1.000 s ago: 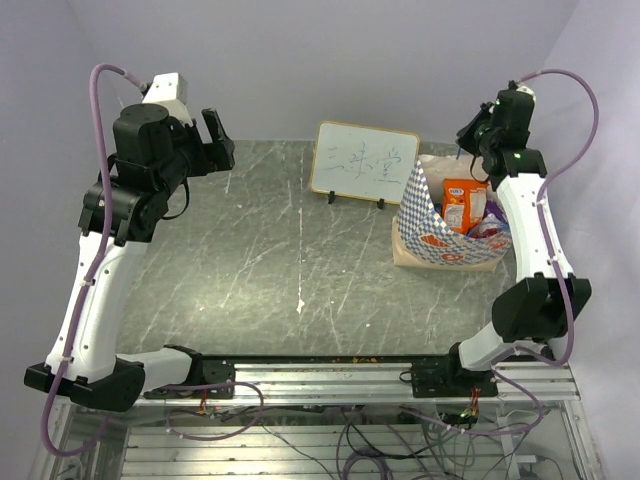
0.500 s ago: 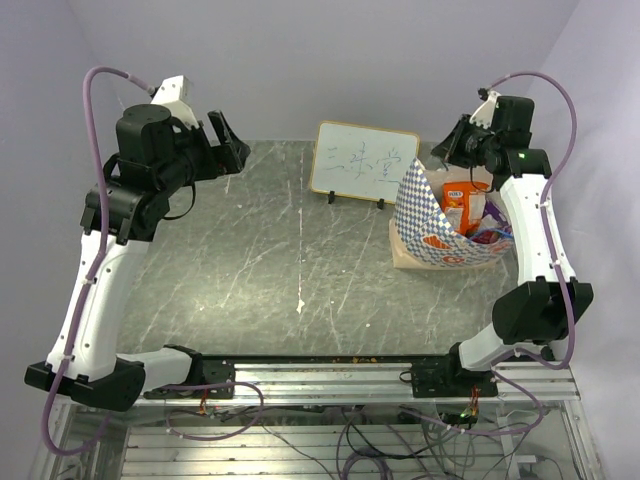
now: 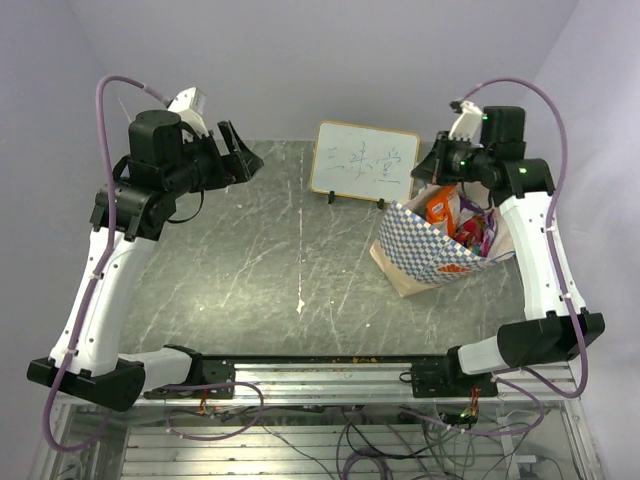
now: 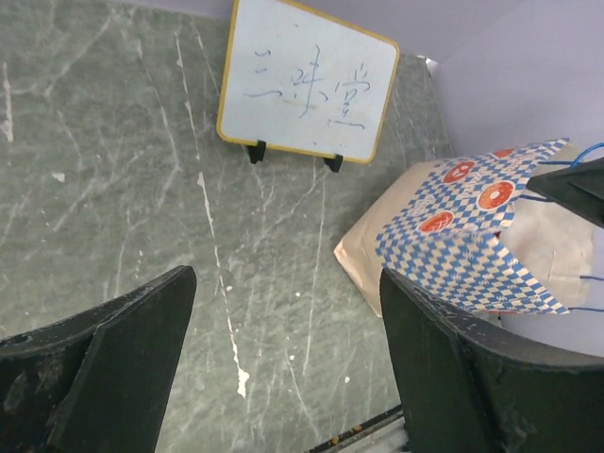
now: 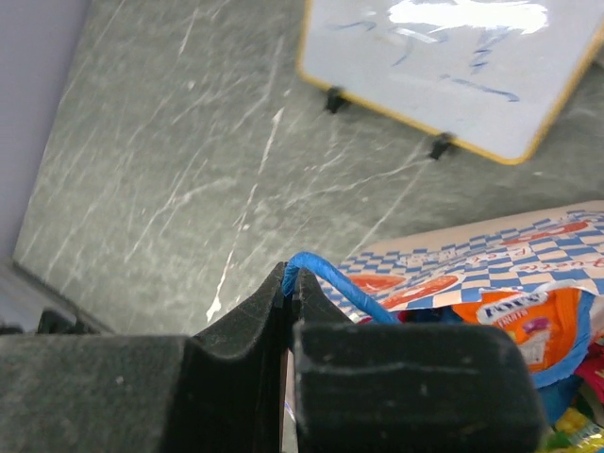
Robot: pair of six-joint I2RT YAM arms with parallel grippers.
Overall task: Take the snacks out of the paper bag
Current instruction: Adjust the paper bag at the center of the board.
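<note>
Your right gripper (image 5: 288, 283) pinches the blue cord (image 5: 332, 281), so tip the paper bag (image 3: 425, 258) slowly toward your wide-open left gripper (image 4: 288, 316).

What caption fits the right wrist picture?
Shut right end effector pinches the blue cord handle of the paper bag, snacks inside.

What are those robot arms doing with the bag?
The right gripper is pinched shut on the blue cord handle of the paper bag, which sits tilted on the table near a white signboard. The snacks are all inside the bag; none has been taken out yet. The left gripper hangs open over the other side of the table, holding nothing.
</note>
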